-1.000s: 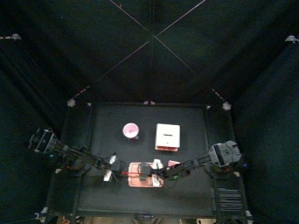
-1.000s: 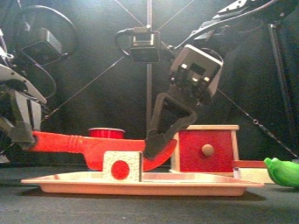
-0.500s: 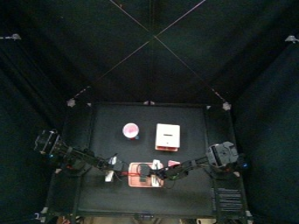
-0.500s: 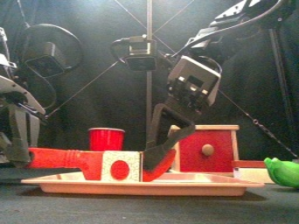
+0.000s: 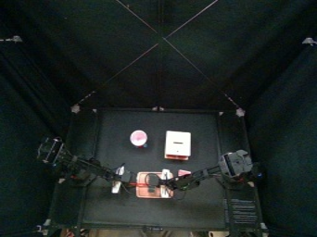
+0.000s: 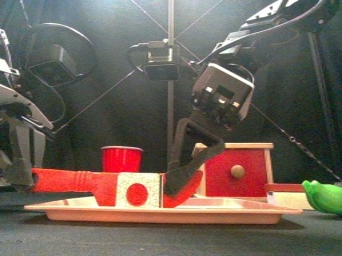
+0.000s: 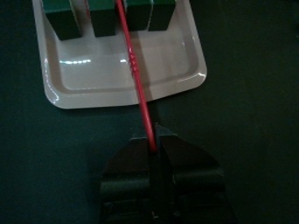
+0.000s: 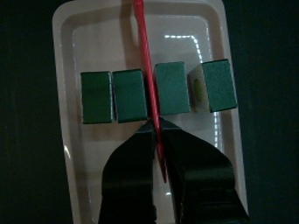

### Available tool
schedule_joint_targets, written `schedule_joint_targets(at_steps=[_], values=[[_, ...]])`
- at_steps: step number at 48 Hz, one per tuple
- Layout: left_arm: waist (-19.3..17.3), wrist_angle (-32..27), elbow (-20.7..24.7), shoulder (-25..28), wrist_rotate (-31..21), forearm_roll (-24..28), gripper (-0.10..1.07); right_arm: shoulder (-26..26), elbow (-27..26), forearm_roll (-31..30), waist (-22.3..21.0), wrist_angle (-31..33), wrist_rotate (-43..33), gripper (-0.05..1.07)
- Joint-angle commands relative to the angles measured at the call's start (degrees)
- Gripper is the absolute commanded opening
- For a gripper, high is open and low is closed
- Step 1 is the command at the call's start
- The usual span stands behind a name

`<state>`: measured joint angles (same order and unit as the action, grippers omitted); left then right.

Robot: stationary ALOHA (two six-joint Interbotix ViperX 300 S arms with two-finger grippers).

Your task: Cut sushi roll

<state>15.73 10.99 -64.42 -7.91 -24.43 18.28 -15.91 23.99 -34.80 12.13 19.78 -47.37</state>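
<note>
The sushi roll (image 8: 156,92) lies across a pale pink tray (image 8: 82,166) near the front edge of the table (image 5: 111,125), and the right wrist view shows it already parted into four dark green pieces set side by side, with gaps between some of them, so the cutting looks well advanced. What may be left, as a judgement, is one more pass where two pieces still sit tight together, and lifting the blade clear. The left hand (image 7: 156,162) is clamped on the handle of a red knife (image 7: 135,66) whose thin blade runs out over the tray to the pieces. The right hand (image 8: 162,140) is likewise closed on the same red knife (image 8: 135,52), its blade standing in a gap between two middle pieces. In the front view the red blade runs roughly level behind the white-faced end of the roll. Further back on the table stand a red cup (image 6: 122,159) and a red and white box (image 6: 238,170), and a green thing (image 6: 322,195) lies at the near right. The table is black and matt, fenced all round by black curtains (image 5: 50,65).
</note>
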Motion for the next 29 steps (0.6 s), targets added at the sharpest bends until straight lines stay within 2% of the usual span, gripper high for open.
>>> schedule_joint_targets(at_steps=[1, 16, 29], values=[[0.97, -0.26, 0.88, -2.20, 0.18, 0.26, 0.32, 2.11, -0.26, 0.00, -0.26, 1.14, -0.09, 0.41], [0.97, -0.09, 0.79, -9.14, 0.09, 0.09, 0.32, 5.45, -0.62, -1.05, -0.26, 1.32, -0.09, 0.41], [1.05, 0.79, 0.97, -10.72, 0.26, 0.44, 0.32, 8.35, -0.44, -3.08, -0.26, 1.41, -0.09, 0.41]])
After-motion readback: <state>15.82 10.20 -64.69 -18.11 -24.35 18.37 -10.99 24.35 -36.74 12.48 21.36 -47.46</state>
